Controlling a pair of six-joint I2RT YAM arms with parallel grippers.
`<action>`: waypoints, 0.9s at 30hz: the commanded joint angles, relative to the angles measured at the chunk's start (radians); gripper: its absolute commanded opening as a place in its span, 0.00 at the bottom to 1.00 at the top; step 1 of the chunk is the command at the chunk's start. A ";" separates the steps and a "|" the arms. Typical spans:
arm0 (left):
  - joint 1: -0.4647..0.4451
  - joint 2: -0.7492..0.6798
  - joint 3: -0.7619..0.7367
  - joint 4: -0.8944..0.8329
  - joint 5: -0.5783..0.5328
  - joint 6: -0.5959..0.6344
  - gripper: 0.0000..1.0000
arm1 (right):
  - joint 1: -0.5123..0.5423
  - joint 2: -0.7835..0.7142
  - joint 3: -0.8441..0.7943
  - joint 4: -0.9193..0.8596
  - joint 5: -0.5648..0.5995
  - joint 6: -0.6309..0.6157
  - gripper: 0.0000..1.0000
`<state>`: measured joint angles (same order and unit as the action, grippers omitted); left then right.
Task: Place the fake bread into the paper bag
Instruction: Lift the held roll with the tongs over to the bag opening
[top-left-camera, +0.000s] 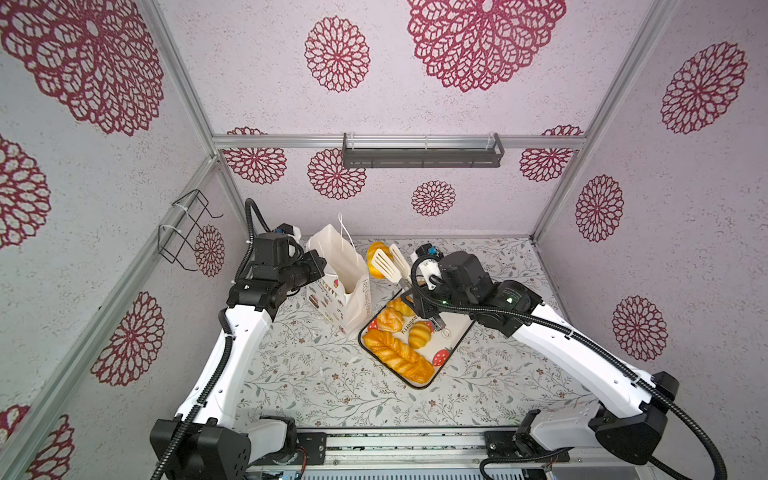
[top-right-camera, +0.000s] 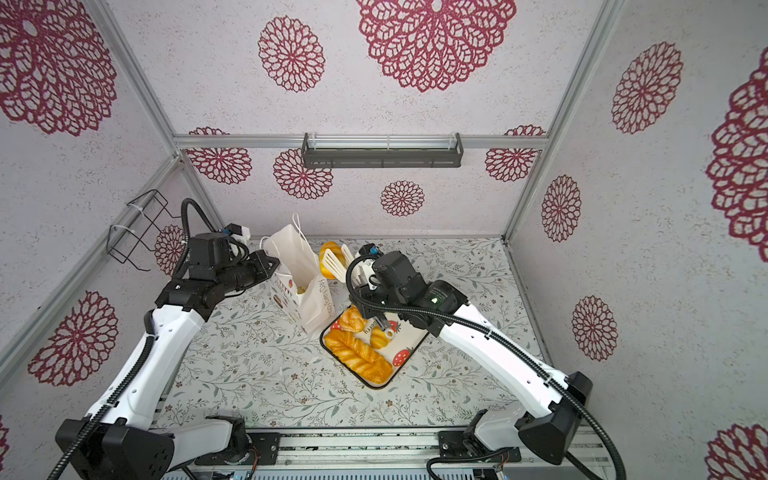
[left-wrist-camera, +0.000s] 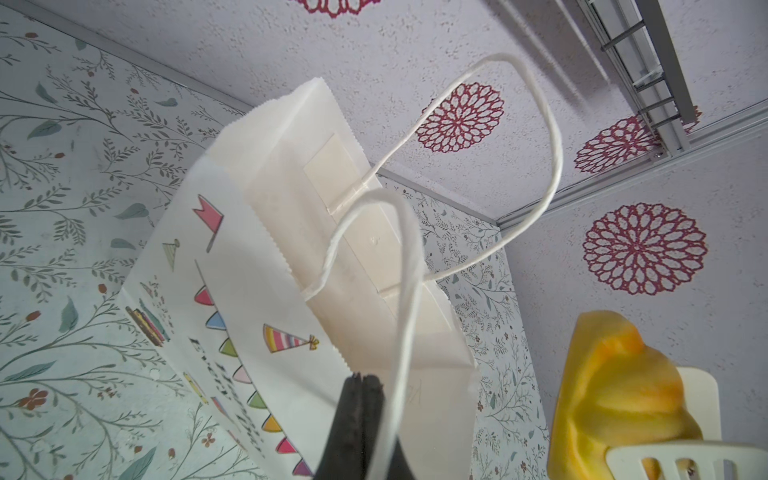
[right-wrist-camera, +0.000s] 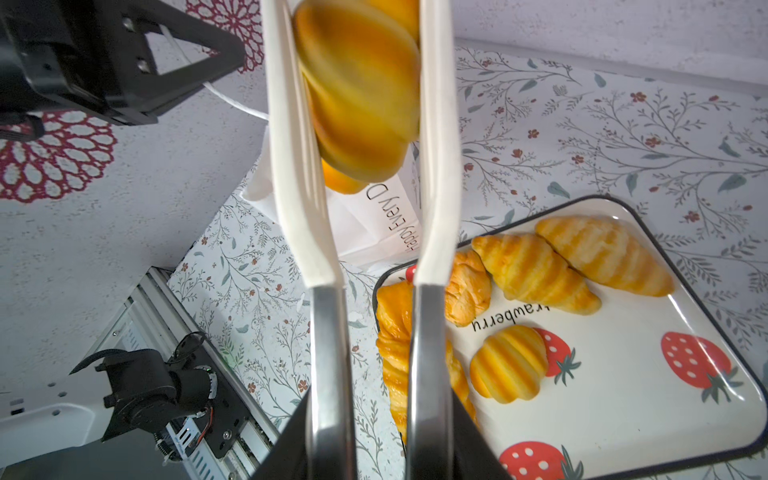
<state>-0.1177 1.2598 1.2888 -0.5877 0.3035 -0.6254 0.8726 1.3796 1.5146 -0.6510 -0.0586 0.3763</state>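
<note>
— Now, what does the right gripper (right-wrist-camera: 380, 428) hold?
— Jaws closed on the metal arms of the tongs (right-wrist-camera: 430, 340). The white blades (right-wrist-camera: 291, 166) clamp one piece of bread (right-wrist-camera: 357, 91), blurred in the wrist view, raised off the table (top-left-camera: 324, 374) just beside the mouth of the bag (top-left-camera: 357, 303), on the side facing the tray (right-wrist-camera: 623, 395).
— And the left gripper (left-wrist-camera: 360, 388)?
— Fingers (left-wrist-camera: 349, 415) pressed together at the bag's upper edge, on the side away from the tray. A cord handle (left-wrist-camera: 409, 299) runs right alongside them; whether it is pinched cannot be told.
— Where is the rest of the bread?
— On the tray: a plaited loaf (top-left-camera: 397, 359) along one edge, a round roll (right-wrist-camera: 509, 363) by a printed strawberry (right-wrist-camera: 555, 351), two croissants (right-wrist-camera: 536, 272) side by side and touching, one more pastry (right-wrist-camera: 465, 286) between croissants and loaf.
— How does the bag stand?
— Upright on the table, mouth open, just beside a corner of the tray, between the two grippers in both top views. Something pale yellow (top-right-camera: 300, 287) shows at its bottom in a top view.
</note>
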 joint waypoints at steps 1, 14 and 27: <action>-0.008 -0.022 0.006 0.034 0.025 -0.023 0.08 | 0.028 0.017 0.079 0.053 -0.013 -0.049 0.24; -0.006 -0.049 -0.002 0.066 0.024 -0.021 0.19 | 0.088 0.148 0.174 0.066 -0.030 -0.079 0.24; -0.002 -0.038 -0.005 0.073 0.016 -0.015 0.00 | 0.076 0.242 0.251 0.044 0.002 -0.104 0.24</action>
<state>-0.1181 1.2259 1.2884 -0.5430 0.3241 -0.6407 0.9535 1.6382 1.7237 -0.6483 -0.0746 0.2939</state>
